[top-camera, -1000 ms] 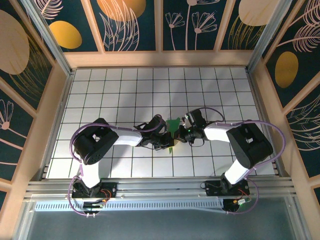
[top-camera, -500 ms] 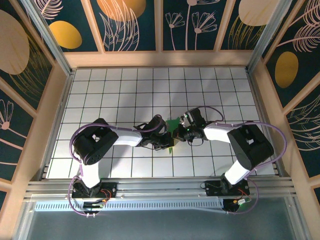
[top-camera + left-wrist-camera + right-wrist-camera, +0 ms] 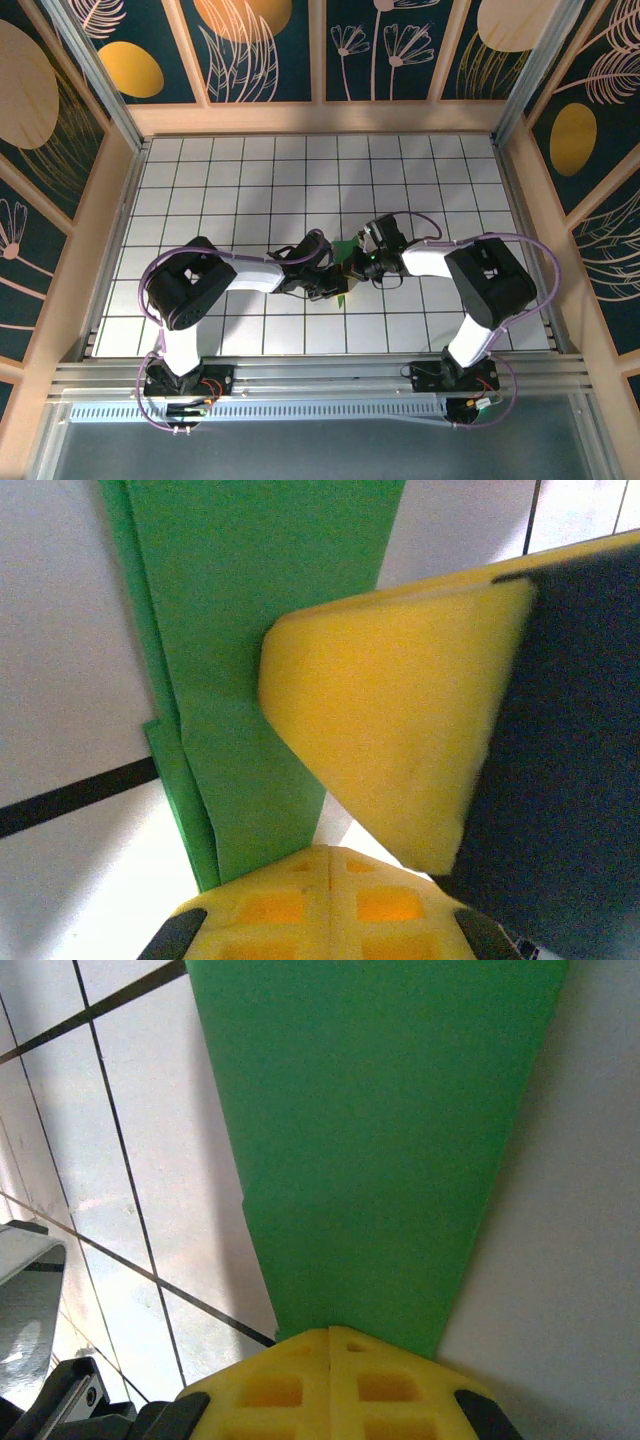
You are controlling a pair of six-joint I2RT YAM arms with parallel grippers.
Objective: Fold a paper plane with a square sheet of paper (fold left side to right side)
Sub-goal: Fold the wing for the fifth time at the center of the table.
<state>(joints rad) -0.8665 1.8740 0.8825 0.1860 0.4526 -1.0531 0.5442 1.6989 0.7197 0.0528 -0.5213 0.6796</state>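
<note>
Paper plane [image 3: 380,1140] touched by closed left hand [image 3: 330,855], closed right hand [image 3: 330,1332].

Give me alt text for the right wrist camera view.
A folded green paper tapers down into the right gripper, whose yellow fingers are shut on its narrow end. Behind it is a white tiled table.

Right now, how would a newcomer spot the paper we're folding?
Start at the white grid-tiled table, then go to its near middle, where the left pincer and right pincer meet. At that spot lies the folded green paper, a tapering layered strip: the one bright green thing on the white tiles.
</note>
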